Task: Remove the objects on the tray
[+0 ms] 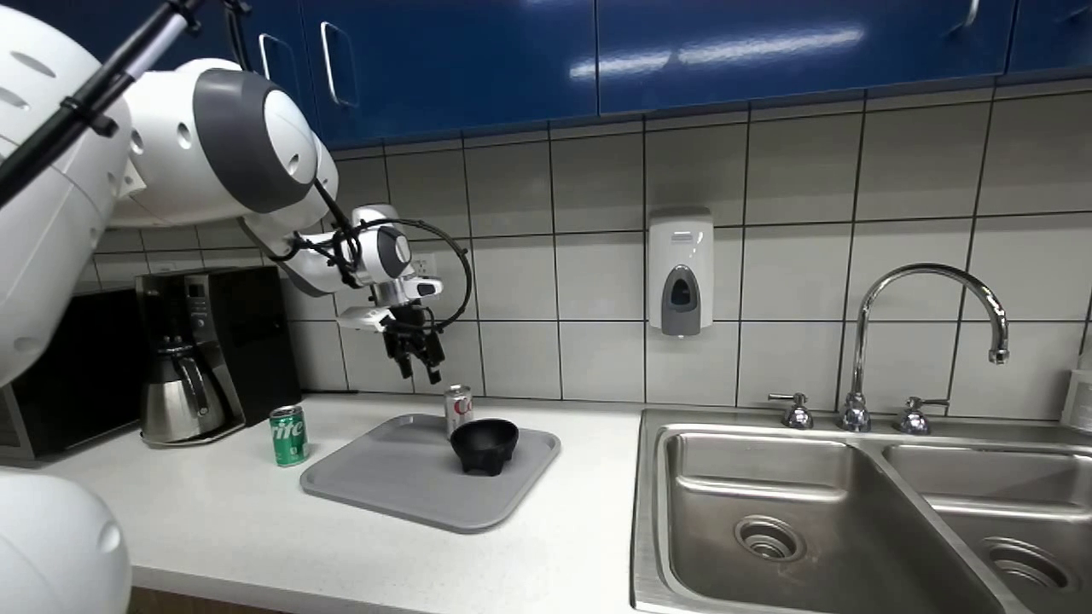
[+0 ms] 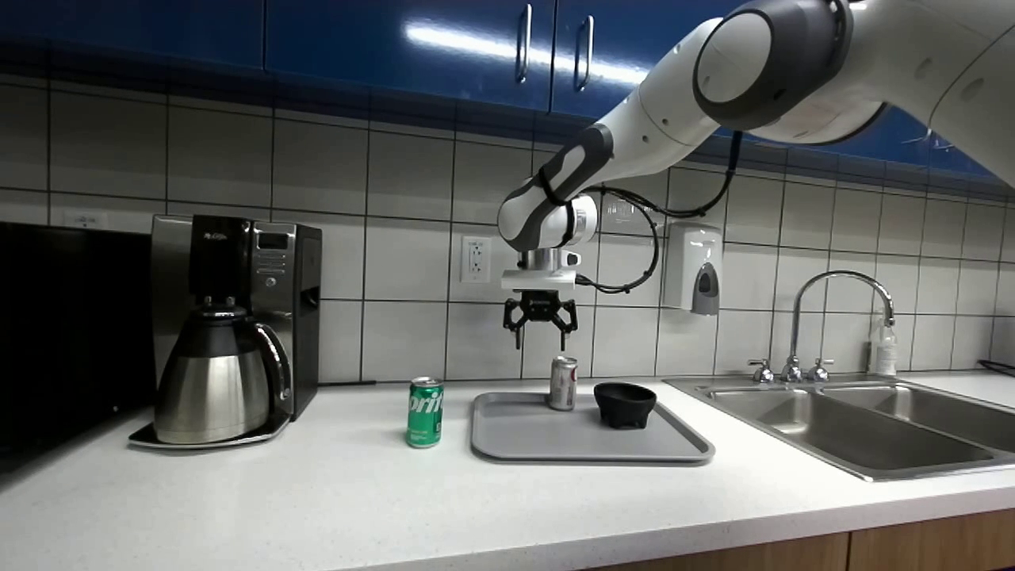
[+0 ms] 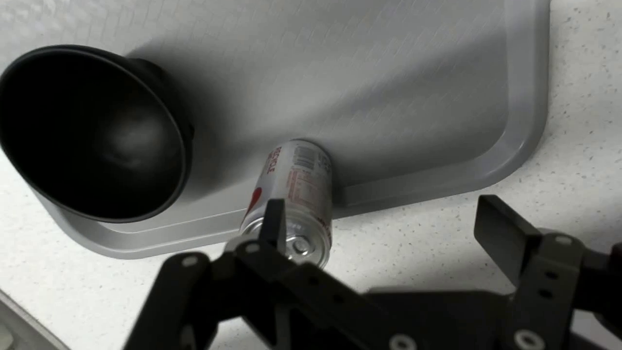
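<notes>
The grey tray [image 1: 392, 477] lies on the white counter; it also shows in an exterior view [image 2: 531, 440] and the wrist view [image 3: 413, 43]. On it stand the black bowl [image 1: 486, 439] [image 2: 625, 404] [image 3: 97, 131] and a silver can with red print [image 1: 458, 408] [image 2: 563, 385] [image 3: 303, 180], upright near the tray's back rim. The green can [image 1: 289, 437] [image 2: 425, 412] stands on the counter beside the tray. My gripper [image 1: 421, 373] [image 2: 541, 346] [image 3: 381, 218] is open and empty above the tray's back edge. In the wrist view one finger partly covers the silver can's top.
A coffee maker with a steel pot [image 1: 181, 405] [image 2: 214, 388] stands at the back beside the green can. The steel sink [image 1: 768, 486] [image 2: 840, 428] with its tall tap [image 1: 862, 341] lies to the right of the tray. The tiled wall [image 1: 597, 358] is close behind my gripper.
</notes>
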